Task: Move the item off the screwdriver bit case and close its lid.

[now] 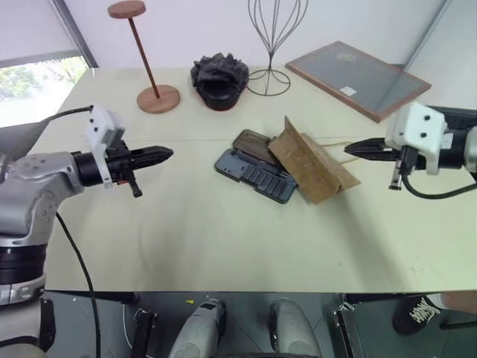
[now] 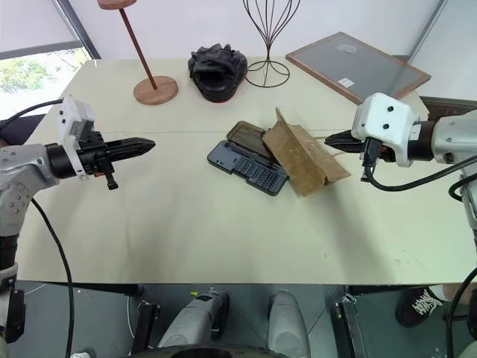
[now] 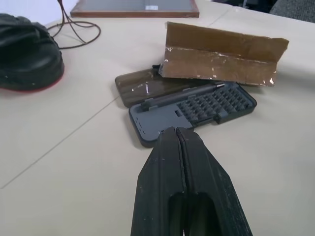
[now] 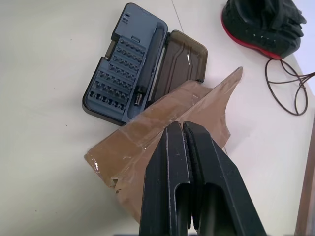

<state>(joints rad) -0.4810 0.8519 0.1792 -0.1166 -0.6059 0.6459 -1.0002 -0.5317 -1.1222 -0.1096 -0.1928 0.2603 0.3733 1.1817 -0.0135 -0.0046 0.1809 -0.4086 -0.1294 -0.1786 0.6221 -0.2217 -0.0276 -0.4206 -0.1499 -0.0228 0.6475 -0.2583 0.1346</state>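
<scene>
The screwdriver bit case (image 1: 252, 177) lies open in the middle of the table, its rows of bits showing. Its smoky-brown lid (image 1: 252, 142) lies flat behind it. The item, a tan paper bag (image 1: 309, 165), leans tilted with one long edge raised, its low edge over the right end of the case and lid. Thin twine lies on the table below my right gripper (image 1: 352, 149), which is shut on nothing, to the right of the bag. My left gripper (image 1: 168, 155) is shut and holds nothing. It hovers left of the case and points at it.
At the back of the table stand a wooden hat stand (image 1: 158, 98), a black cap (image 1: 220, 78), a wire stand (image 1: 270, 80) and a framed board (image 1: 358, 78). The table's front edge (image 1: 238, 289) is near.
</scene>
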